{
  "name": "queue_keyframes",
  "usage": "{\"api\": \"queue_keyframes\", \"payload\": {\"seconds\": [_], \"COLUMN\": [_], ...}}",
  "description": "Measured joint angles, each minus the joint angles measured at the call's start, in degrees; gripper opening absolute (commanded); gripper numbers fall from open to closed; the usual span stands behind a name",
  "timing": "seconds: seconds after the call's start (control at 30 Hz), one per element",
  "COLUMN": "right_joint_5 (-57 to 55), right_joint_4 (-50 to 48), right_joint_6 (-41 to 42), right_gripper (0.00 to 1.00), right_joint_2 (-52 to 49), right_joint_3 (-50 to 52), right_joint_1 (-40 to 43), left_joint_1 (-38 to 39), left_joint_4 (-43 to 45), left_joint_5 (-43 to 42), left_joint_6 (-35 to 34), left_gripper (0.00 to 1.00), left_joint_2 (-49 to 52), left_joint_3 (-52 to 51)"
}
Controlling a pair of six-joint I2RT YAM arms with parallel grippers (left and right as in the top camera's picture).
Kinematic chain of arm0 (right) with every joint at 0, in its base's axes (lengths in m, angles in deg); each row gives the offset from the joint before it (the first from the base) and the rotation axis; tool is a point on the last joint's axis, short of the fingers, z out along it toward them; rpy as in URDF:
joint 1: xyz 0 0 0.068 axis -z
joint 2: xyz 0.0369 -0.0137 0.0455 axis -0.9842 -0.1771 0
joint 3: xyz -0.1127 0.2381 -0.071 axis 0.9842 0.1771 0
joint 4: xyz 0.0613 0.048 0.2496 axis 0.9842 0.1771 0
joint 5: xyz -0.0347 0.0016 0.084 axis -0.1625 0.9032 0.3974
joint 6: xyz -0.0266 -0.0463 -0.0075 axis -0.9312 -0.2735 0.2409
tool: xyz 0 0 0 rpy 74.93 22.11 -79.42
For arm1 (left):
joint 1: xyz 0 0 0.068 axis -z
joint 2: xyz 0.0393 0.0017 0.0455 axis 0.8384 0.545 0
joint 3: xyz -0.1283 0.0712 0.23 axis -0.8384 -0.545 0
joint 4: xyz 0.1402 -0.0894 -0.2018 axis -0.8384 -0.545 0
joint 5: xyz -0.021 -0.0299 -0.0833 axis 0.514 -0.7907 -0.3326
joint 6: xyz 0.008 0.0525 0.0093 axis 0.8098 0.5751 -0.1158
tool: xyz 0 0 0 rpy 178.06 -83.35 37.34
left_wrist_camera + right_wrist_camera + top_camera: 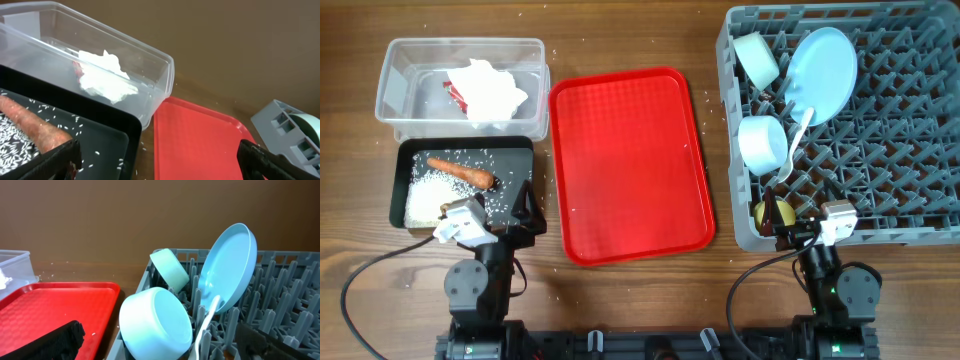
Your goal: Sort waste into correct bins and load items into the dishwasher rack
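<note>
The crumpled napkin (490, 88) and red-and-white wrapper (453, 92) lie in the clear tub (395, 60). The carrot (460, 172) and rice (425, 198) lie in the black tray (510, 160). I cannot make out the brown lump. The grey rack (920, 150) holds the blue plate (825, 65), two bowls (757, 58) (763, 143), the white spoon (798, 135) and the yellow cup (761, 212). My left gripper (525, 210) is open and empty over the black tray's near right corner (100, 135). My right gripper (780, 215) is open and empty at the rack's near left corner, facing the nearer bowl (155, 322).
The flat red tray (630, 160) lies between the bins and the rack, with nothing on it. Loose rice grains are scattered on the wooden table around the black tray and the red tray's edges.
</note>
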Motion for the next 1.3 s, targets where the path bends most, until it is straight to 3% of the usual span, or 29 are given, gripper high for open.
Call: {"api": "queue_keyframes", "payload": {"seconds": [0.3, 0.63, 1.3], "right_joint_5": [0.0, 0.0, 0.0], "right_joint_4": [0.0, 0.0, 0.0], "right_joint_6": [0.0, 0.0, 0.0], "right_gripper": [1.00, 1.00, 1.00], "right_joint_2": [0.0, 0.0, 0.0], "right_joint_3": [0.0, 0.0, 0.0], "right_joint_1": [0.0, 0.0, 0.0], "left_joint_1": [0.0, 0.0, 0.0], "left_joint_4": [-8.1, -1.2, -1.0], "left_joint_5": [0.0, 0.0, 0.0], "left_joint_6": [0.2, 0.2, 0.2], "left_gripper": [1.00, 1.00, 1.00], "left_joint_2": [-8.0, -8.2, -8.2], "left_joint_3": [-0.2, -3.1, -3.3]}}
